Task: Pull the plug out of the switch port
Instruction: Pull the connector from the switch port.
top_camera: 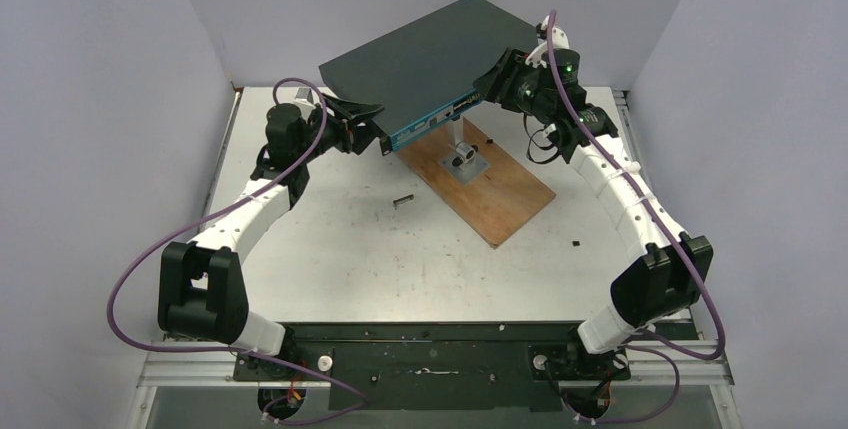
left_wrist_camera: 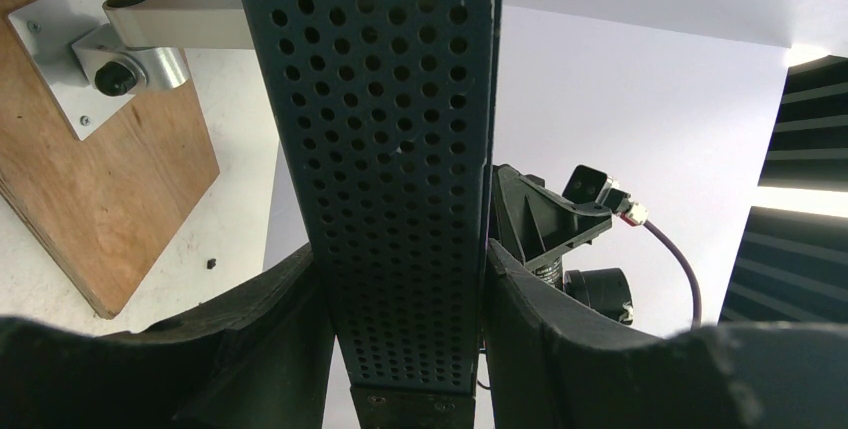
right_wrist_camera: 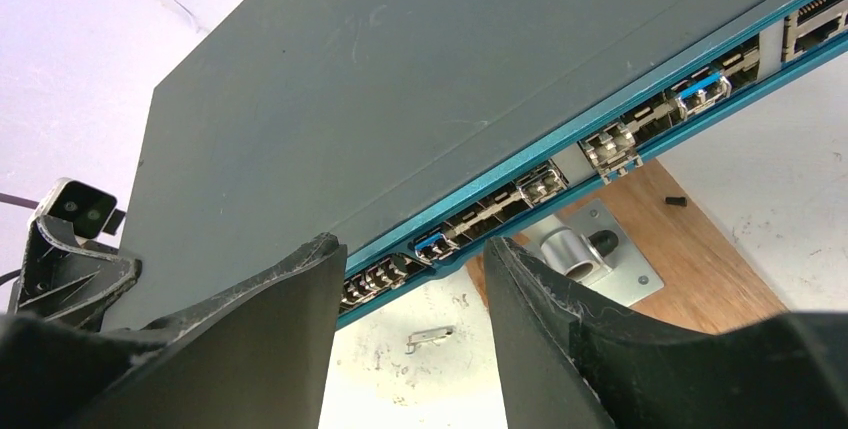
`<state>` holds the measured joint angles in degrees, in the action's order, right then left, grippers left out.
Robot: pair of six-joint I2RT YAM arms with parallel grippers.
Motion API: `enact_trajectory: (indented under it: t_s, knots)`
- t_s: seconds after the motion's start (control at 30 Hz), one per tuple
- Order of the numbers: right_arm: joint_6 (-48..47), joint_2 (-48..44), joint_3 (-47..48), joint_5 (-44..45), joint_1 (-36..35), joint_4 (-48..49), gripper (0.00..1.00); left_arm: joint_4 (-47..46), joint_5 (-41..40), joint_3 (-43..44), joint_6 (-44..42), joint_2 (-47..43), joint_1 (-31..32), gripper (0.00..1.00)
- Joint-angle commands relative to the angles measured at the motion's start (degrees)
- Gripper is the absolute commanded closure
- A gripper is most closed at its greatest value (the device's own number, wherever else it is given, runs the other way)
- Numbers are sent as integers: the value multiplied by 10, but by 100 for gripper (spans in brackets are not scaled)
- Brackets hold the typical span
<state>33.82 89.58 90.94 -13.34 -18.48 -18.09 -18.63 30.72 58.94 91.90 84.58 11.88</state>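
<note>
The switch (top_camera: 430, 59) sits raised above the wooden board (top_camera: 500, 194): rigid metal, likely heavy. The left gripper (top_camera: 365, 121) pinches its perforated side. The right gripper (right_wrist_camera: 415, 259) is spread about a small blue-tabbed plug (right_wrist_camera: 432, 243), apparently untouched. The tab looks fragile and should be gripped squarely.

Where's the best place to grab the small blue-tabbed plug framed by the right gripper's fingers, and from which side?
Take the plug by its blue-tabbed end, the only part standing out of the switch. Come straight at the blue front face, one finger either side, probably as the open right gripper is lined up. Neighbouring ports sit close, so pinch narrowly.
</note>
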Motion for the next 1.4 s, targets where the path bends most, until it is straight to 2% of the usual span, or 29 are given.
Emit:
enact_trajectory:
  t_s: [0.0,0.13,0.27,0.47,0.63,0.87,0.97,1.07,1.37]
  knots:
    - [0,3,23,2,-4,35,46,-28,-26,33,-13,21,20,100]
    - [7,5,22,-8,-5,45,48,-29,-27,33,-13,21,20,100]
    - [13,8,22,-14,-10,51,55,-28,-27,33,-13,22,21,100]
    - [17,12,17,-19,-15,49,57,-28,-27,33,-12,22,20,100]
    - [16,3,7,-25,-15,45,69,-29,-27,35,-11,24,21,100]
    - [12,-18,-17,-25,-15,28,73,-31,-27,35,-11,26,20,100]
    - [5,-26,-23,-7,-15,16,72,-31,-27,35,-11,27,20,100]
    - [0,-33,-20,40,-14,-10,66,-32,-27,34,-10,26,21,100]
    - [-15,-54,-18,65,4,-25,52,-34,-27,31,-11,26,20,100]
